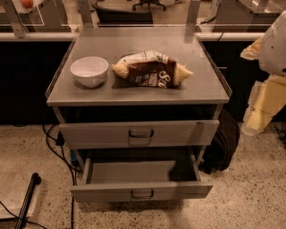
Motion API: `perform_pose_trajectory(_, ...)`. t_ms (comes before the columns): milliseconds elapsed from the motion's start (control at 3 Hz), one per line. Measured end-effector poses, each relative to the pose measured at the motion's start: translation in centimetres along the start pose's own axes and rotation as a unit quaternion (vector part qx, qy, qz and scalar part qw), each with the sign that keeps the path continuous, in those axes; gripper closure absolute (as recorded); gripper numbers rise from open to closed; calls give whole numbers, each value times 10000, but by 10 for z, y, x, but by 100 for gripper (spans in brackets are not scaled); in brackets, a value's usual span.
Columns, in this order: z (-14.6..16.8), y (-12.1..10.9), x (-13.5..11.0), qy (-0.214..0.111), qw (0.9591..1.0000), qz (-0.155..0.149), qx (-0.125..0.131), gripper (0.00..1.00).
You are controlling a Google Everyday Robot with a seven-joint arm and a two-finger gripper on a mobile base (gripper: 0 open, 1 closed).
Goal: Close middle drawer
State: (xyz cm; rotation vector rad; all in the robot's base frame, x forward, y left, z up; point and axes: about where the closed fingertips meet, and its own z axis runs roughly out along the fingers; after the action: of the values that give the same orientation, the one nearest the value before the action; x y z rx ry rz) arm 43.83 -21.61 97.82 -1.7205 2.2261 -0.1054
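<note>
The middle drawer [111, 191] stands pulled far out below the front edge of the surface [147, 38]; closing is not begun. My hand [263, 105] hangs beyond the right edge, apart from it; it is open.

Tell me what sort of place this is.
Probably an office or lab test area: grey metal cabinet with its middle drawer open, office chair behind glass partitions, cables on the speckled floor. The gripper hangs at the right edge.
</note>
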Motion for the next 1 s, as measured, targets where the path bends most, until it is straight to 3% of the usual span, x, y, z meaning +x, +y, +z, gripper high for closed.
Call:
perform_pose_trajectory(333, 0, 0, 0, 0, 10000, 0, 0, 0)
perform_pose_trajectory(667, 0, 0, 0, -1, 10000, 0, 0, 17)
perform_pose_trajectory(1000, 15, 8, 3, -128, 9999, 41, -67, 40)
